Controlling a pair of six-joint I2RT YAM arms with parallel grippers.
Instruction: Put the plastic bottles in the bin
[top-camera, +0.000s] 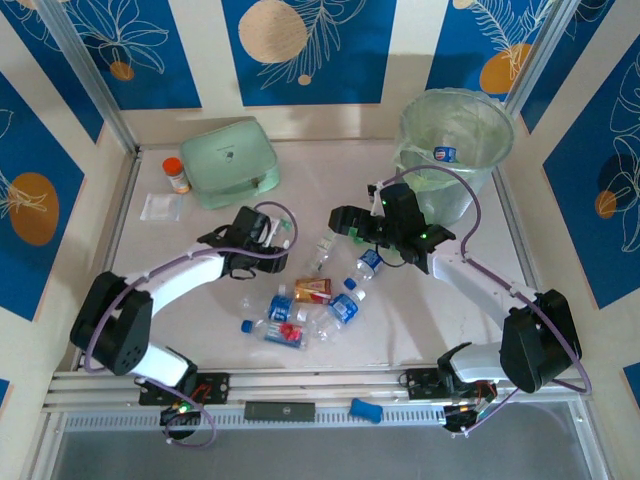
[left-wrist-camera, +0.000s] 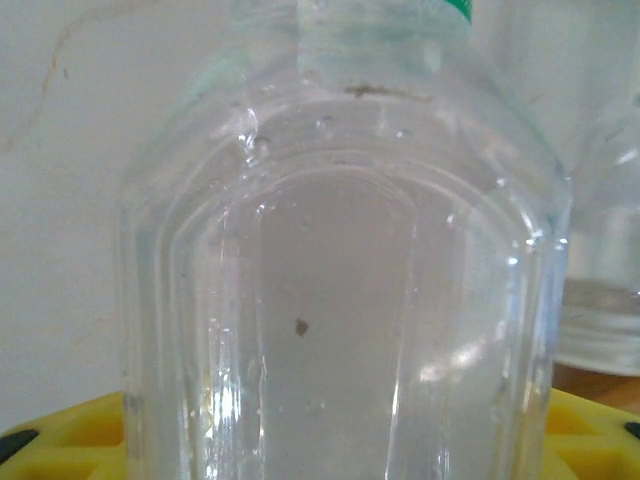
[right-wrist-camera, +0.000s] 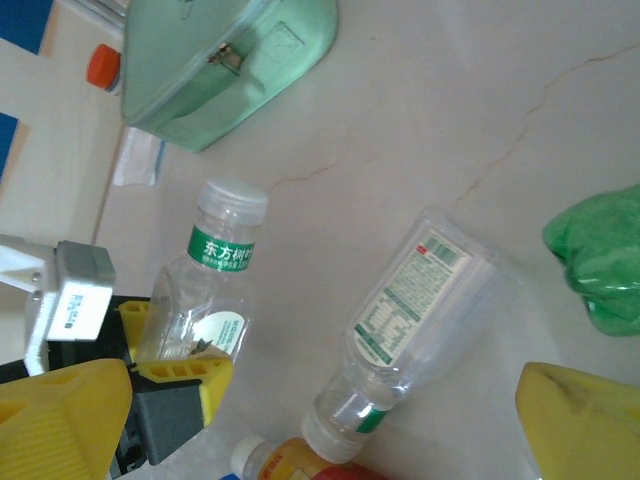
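**Left gripper** (top-camera: 270, 238): closed on a clear bottle with a green band (right-wrist-camera: 205, 285). The bottle is gripped at its base end between the yellow pads (right-wrist-camera: 185, 372). Its white cap leads out ahead of the fingers, toward the centre of the table (top-camera: 400, 330). The left arm is folded, with the forearm running rightward low over the table.

**Right gripper** (top-camera: 342, 222): open. Its fingers (right-wrist-camera: 65, 410) are spread wide with nothing clamped between them. The right arm reaches leftward from its base, wrist pitched down at the table.

**Key relation:** a second clear bottle (right-wrist-camera: 415, 310) lies on its side directly below the open right gripper. Its long axis runs oblique to the closing line of the jaws, with the neck toward the near edge and the base toward the far side. A wrist roll is probably needed so that the fingers close squarely across the body.

**Bin** (top-camera: 480, 190): stands at the far right, just behind the right wrist and well apart from the left gripper. One blue-labelled bottle (top-camera: 445, 154) lies inside it. The right arm is the nearer arm.

**Green mass** (right-wrist-camera: 595, 255): just beside the right-hand finger, outside the jaws. It is cropped by the frame edge and is possibly a crushed green bottle.

**Remaining bottles** (top-camera: 300, 315): clustered near the table's front centre, between the two arms.
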